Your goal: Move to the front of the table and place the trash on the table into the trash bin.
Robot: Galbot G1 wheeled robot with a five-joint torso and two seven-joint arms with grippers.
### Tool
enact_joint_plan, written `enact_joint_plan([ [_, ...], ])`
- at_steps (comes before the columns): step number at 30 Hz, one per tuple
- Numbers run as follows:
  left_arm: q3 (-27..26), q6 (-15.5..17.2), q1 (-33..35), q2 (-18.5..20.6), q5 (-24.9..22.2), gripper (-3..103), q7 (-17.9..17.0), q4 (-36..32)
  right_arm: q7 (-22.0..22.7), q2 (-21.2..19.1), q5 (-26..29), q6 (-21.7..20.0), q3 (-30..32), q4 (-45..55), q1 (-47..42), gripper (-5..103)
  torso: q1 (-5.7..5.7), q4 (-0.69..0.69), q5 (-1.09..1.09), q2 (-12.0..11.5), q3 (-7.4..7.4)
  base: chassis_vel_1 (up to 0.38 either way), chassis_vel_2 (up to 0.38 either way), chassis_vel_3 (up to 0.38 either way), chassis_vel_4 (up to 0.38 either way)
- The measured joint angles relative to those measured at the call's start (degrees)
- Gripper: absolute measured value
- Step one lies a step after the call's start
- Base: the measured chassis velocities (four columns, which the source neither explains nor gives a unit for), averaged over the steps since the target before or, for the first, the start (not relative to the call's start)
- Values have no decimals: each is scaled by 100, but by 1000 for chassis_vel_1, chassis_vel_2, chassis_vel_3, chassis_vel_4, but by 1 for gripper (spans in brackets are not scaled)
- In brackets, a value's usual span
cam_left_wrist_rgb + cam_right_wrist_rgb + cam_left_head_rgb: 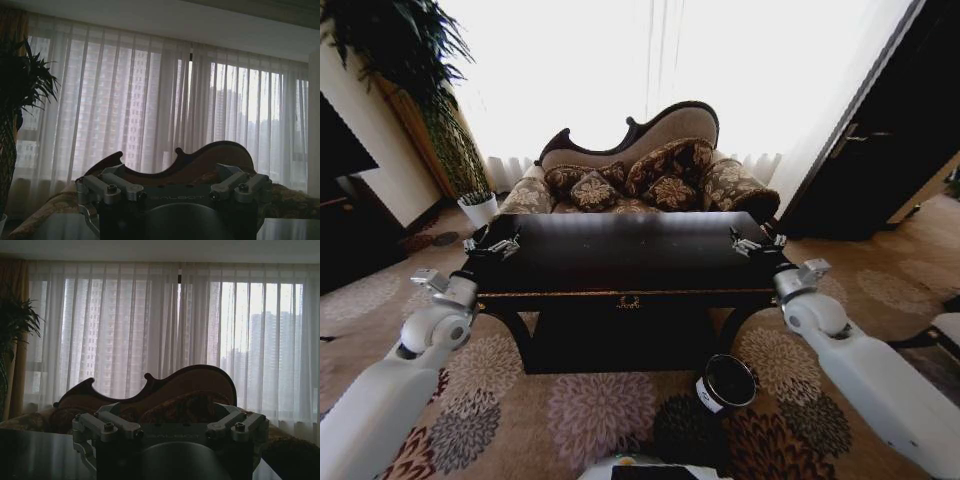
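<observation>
currently, scene: robot faces the table (620,262) head-on
left pincer (492,246): raised over the table's left end, fingers spread, holding nothing
right pincer (756,243): raised over the right end, fingers spread, holding nothing
trash bin (725,383): on the carpet by the table's front right leg, upright
sofa (640,170): behind the table

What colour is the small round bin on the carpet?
Black, with a white side label: the small round trash bin, best in the head view.
</observation>
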Motion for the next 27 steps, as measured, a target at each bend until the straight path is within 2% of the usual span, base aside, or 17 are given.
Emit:
enact_joint_plan([
  [27, 0, 0, 0, 0, 0, 100, 0, 0, -1, 21, -19, 5, 22, 19, -41, 100, 1, 0, 0, 1, 0, 0, 0, 0, 0],
])
